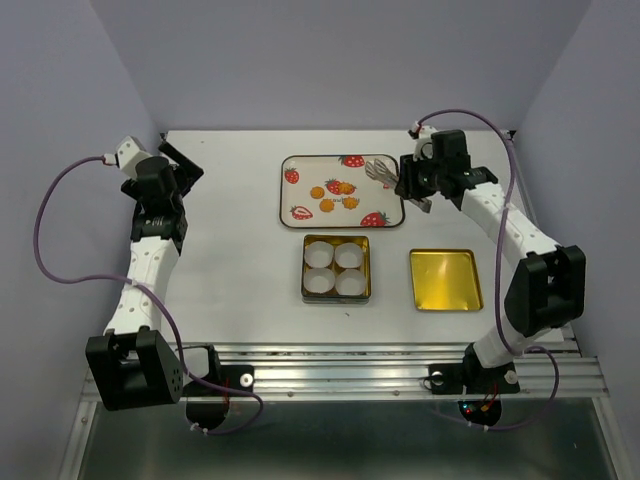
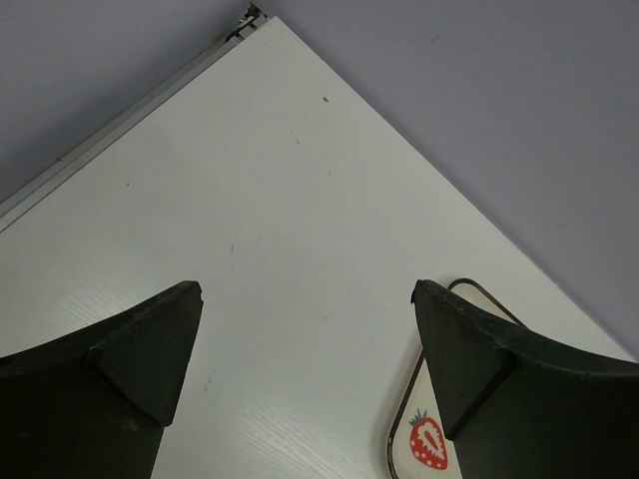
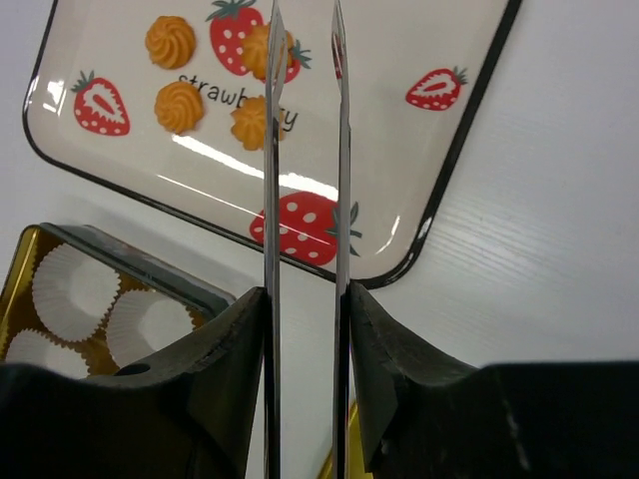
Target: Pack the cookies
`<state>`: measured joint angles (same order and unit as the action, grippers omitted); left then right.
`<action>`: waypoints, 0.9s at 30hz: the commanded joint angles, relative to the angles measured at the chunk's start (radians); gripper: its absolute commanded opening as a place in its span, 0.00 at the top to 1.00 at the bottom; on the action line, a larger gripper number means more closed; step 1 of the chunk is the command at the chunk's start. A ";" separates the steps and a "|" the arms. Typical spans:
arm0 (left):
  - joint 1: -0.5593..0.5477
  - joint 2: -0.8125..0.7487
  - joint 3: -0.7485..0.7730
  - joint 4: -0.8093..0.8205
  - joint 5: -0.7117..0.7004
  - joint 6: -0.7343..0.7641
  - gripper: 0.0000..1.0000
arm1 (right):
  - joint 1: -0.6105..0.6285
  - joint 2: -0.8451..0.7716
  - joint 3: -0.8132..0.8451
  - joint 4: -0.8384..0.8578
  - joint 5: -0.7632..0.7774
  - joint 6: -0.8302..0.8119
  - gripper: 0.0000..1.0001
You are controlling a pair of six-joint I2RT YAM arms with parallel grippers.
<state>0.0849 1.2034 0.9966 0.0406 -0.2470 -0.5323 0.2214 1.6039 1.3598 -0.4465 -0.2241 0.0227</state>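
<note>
Station as I see it from the remote desk. The four cookies (image 1: 327, 206) lie loose on the strawberry-printed tray (image 1: 315, 168), which sits by the far edge of the worktop (image 1: 230, 260), a little right of centre. They are grouped about the tray's middle, none touching another. In my right wrist view two of them are partly hidden behind a blade. Just on the near side of the tray, at the centre of the worktop, the square tin (image 1: 335, 268) stands open with four white paper cups (image 1: 321, 252) in it, one to each quarter. The gold lid (image 1: 446, 279) lies flat to the tin's right, apart from it, toward the right edge. The right gripper (image 3: 305, 294) hangs over the tray's right edge, its fingers clamped on a pair of metal tongs (image 3: 270, 200). The two blades stand slightly apart and roughly parallel with nothing between them, and they reach out over the tray. Their tips are cut off at the top of the wrist view, so I cannot tell how near they come to a cookie. The left gripper (image 2: 307, 291) hangs over the far left corner of the worktop, jaws spread wide and holding nothing. Its wrist view shows bare worktop between the fingers and one corner of the tray beside the right-hand finger.
</note>
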 commanded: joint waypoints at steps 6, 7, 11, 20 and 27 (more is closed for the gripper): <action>-0.004 -0.024 -0.026 0.044 0.026 -0.003 0.01 | 0.111 0.116 0.134 0.012 0.048 -0.004 0.55; -0.004 -0.028 -0.029 0.045 0.028 -0.003 0.01 | 0.111 0.135 0.150 0.012 0.049 -0.004 0.54; -0.002 -0.039 -0.033 0.045 0.023 -0.003 0.01 | 0.145 0.168 0.176 0.011 0.081 -0.009 0.51; -0.004 -0.038 -0.038 0.051 0.025 -0.003 0.01 | 0.173 0.212 0.209 0.006 0.114 -0.043 0.46; -0.002 -0.044 -0.041 0.051 0.018 -0.003 0.01 | 0.173 0.261 0.242 -0.012 0.126 -0.049 0.44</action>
<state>0.0849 1.2011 0.9726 0.0486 -0.2230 -0.5365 0.3847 1.8473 1.5505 -0.4641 -0.1158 -0.0074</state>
